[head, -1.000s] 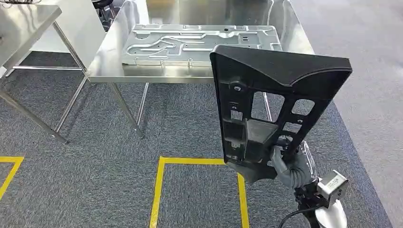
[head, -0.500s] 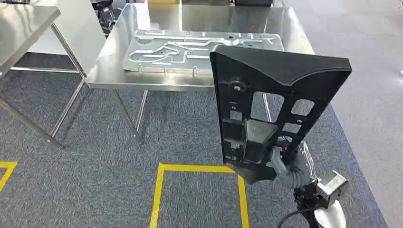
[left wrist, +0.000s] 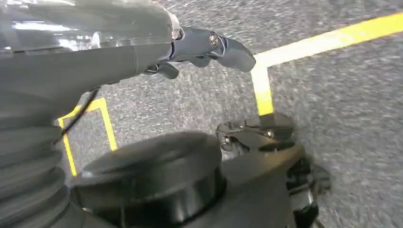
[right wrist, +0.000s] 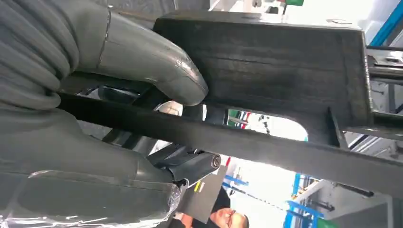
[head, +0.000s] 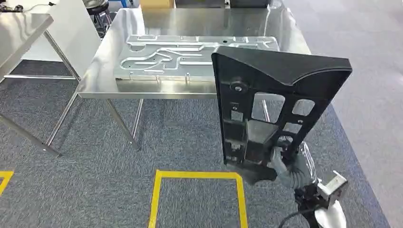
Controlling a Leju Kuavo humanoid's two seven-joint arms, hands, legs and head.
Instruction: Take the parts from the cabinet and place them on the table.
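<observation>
A large black plastic part (head: 266,95) with cut-out openings stands upright in front of me, its wide end up. My right hand (head: 290,168) grips its lower end. In the right wrist view the thumb (right wrist: 157,66) presses on a bar of the black part (right wrist: 285,61), with the darker fingers curled under it. The steel table (head: 209,19) stands ahead, beyond the part, and a stamped silver metal plate (head: 190,54) lies flat near its front edge. My left hand (left wrist: 142,47) hangs over the carpet with its fingers (left wrist: 223,45) extended and nothing in them.
A second steel table (head: 23,23) stands at the far left beside a white panel (head: 71,23). Yellow tape (head: 199,175) marks a box on the grey carpet below the part. A person (right wrist: 228,218) appears behind the part in the right wrist view.
The whole picture has shifted: the table and the yellow tape have slid lower and left, so the camera has moved closer. The black part stays in my right hand's grip.
</observation>
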